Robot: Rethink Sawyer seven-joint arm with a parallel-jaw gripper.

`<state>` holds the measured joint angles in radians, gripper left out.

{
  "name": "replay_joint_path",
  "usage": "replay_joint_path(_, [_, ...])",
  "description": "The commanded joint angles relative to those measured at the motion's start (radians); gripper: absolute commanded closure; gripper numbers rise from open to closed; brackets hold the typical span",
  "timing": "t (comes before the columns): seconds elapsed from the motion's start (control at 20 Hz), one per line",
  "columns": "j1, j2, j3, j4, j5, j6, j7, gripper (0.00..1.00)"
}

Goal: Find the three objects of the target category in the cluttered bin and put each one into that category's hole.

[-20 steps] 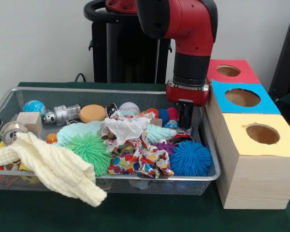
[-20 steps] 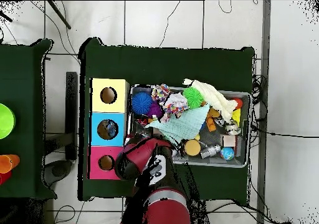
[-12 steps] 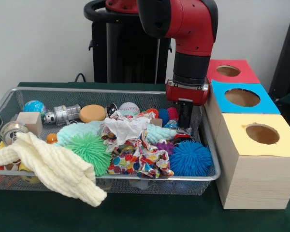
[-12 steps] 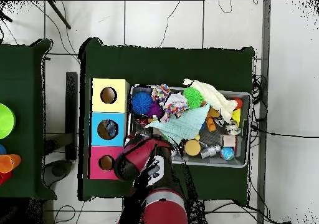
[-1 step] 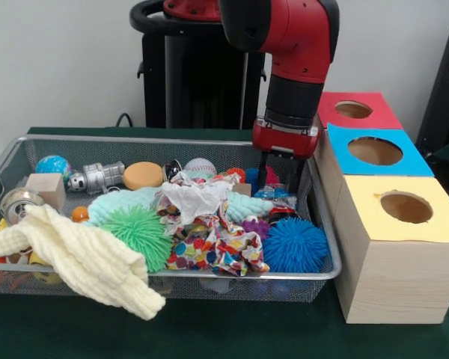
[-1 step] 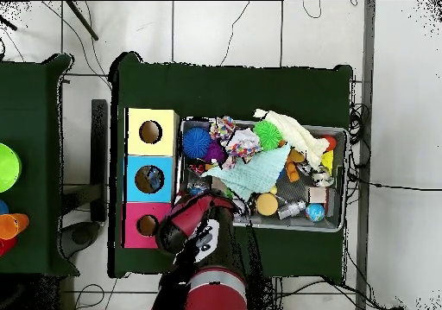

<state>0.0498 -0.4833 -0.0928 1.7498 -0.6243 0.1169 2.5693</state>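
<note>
Target things: the category is not named, so I cannot tell which toys count; likely candidates lie in the heap at the boxes' end of the bin, where a small crinkly packet [image 5: 275, 196] sits beside the blue spiky ball [image 5: 295, 245].
Gripper: the gripper [image 5: 283, 170] hangs over that packet, fingers spread apart and holding nothing.
Change: half a second ago the fingers stood together as one dark bar lower in the heap; now they are parted and the arm [image 5: 299, 52] has risen a little and shifted sideways.
Meaning: this looks like a release or a failed pinch, so I judge that nothing has been lifted out on this try and the search goes on.
Bin: the wire bin [image 5: 323, 247] is still crowded with a green spiky ball [image 5: 140, 232], a patterned cloth [image 5: 213, 243], crumpled white paper [image 5: 194, 196], a cream knitted cloth [image 5: 82, 258] draped over the front rim, a wooden block [image 5: 46, 188], a small globe [image 5: 53, 165] and a silver toy robot [image 5: 97, 178].
Holes: the yellow box [image 5: 396, 239], blue box [image 5: 374, 153] and red box [image 5: 355, 111] stand in a row touching the bin's end on the green desk [image 5: 232, 329].
Overhead: the arm covers the bin's corner by the red box [image 6: 148, 225], so the jaws cannot be seen there.
</note>
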Motion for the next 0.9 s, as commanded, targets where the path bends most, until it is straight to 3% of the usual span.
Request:
replay_joint_path(0.05, [0.021,0.011,-0.017,-0.050,0.029,0.115,0.022,0.00])
replay_joint_path(0.55, [0.032,0.042,-0.048,-0.075,0.023,0.089,0.024,0.00])
replay_joint_path(0.9, [-0.037,0.137,-0.050,-0.109,-0.034,-0.054,0.008,0.00])
